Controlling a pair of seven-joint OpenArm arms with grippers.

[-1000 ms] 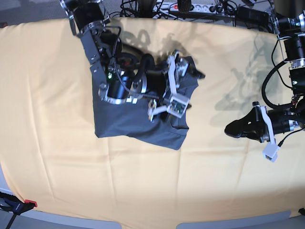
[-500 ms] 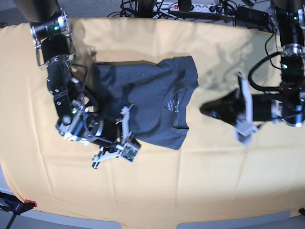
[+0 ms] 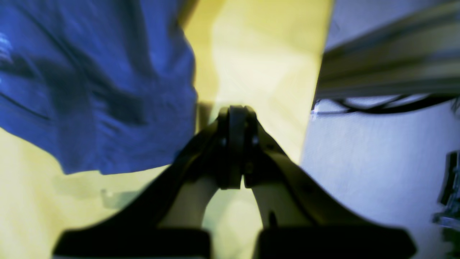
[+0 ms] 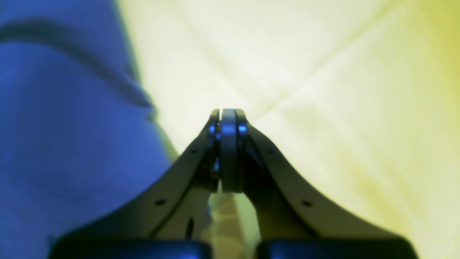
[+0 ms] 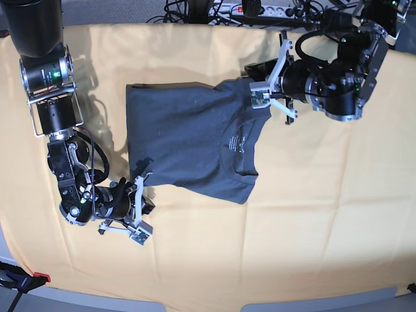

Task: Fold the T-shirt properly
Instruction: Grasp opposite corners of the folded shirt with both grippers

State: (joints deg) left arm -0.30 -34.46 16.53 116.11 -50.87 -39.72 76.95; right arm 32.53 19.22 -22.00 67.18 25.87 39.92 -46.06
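Both claws are clenched and hold nothing: the left gripper (image 5: 255, 68) by the T-shirt's (image 5: 195, 136) top corner, the right gripper (image 5: 144, 196) beside its lower-left corner, on the tablecloth (image 5: 312, 214).

The shirt (image 5: 195, 140) is showing plain slate grey with a small white neck label; the cloth (image 5: 312, 221) is looking yellow-orange.

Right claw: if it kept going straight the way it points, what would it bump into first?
Probably only the yellow cloth. The right claw, shut, points over bare cloth, with the shirt off to one side, so it would likely pass beside it. Blur leaves depth unclear.
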